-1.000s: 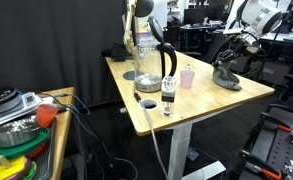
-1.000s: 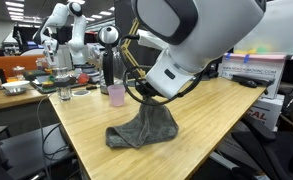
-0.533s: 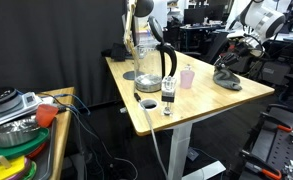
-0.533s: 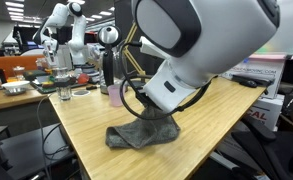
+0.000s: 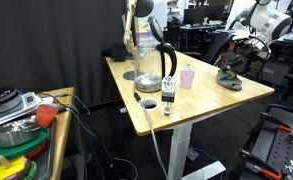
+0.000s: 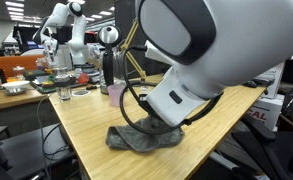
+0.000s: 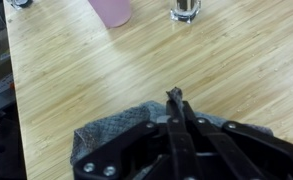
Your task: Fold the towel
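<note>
The towel (image 7: 106, 132) is a grey-green cloth lying crumpled on the wooden table (image 7: 76, 70). In the wrist view my gripper (image 7: 176, 100) is shut on a pinched tip of the towel, which pokes out between the fingertips. The towel (image 5: 229, 78) lies at the table's far right end, with the gripper (image 5: 234, 64) right above it. In an exterior view the towel (image 6: 136, 138) sits low on the tabletop, and the arm's bulky body hides the fingers. A small pink cup (image 7: 113, 10) stands beyond the towel.
A black kettle (image 5: 166, 62), a glass jar (image 5: 143, 55), the pink cup (image 5: 187, 77) and a small bottle (image 5: 168, 97) stand on the table (image 5: 186, 112). A side bench with bowls and clutter (image 5: 16, 120) is off to one side. A metal base (image 7: 186, 10) stands by the cup.
The towel's raised peak has come down, so the cloth now lies flatter on the table. The arm has shifted over it. The gripper has stayed shut.
</note>
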Robot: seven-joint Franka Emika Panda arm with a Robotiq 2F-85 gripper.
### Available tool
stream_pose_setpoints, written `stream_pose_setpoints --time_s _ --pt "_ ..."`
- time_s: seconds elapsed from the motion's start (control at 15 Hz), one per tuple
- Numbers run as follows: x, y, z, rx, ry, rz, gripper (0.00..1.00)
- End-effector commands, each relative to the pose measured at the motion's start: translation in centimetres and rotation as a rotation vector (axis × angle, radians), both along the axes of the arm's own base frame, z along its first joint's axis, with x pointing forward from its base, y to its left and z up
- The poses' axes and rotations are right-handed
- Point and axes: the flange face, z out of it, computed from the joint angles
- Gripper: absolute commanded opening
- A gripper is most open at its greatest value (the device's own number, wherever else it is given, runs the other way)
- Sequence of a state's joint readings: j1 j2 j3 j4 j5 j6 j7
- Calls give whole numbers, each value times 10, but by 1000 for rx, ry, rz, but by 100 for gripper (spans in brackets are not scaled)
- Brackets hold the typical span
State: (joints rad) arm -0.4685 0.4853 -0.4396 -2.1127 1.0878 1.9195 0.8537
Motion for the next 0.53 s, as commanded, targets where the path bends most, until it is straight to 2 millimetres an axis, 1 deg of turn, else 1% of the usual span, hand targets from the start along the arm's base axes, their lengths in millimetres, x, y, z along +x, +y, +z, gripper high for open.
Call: stream_pose_setpoints --time_s 0.0,0.07,0.13,0.47 --pt "-2 -3 4 26 -3 -10 5" --pt "-3 -2 3 28 -1 -8 5" --pt "-3 -2 3 29 -3 -9 2" --pt "-12 -7 0 16 -4 -56 1"
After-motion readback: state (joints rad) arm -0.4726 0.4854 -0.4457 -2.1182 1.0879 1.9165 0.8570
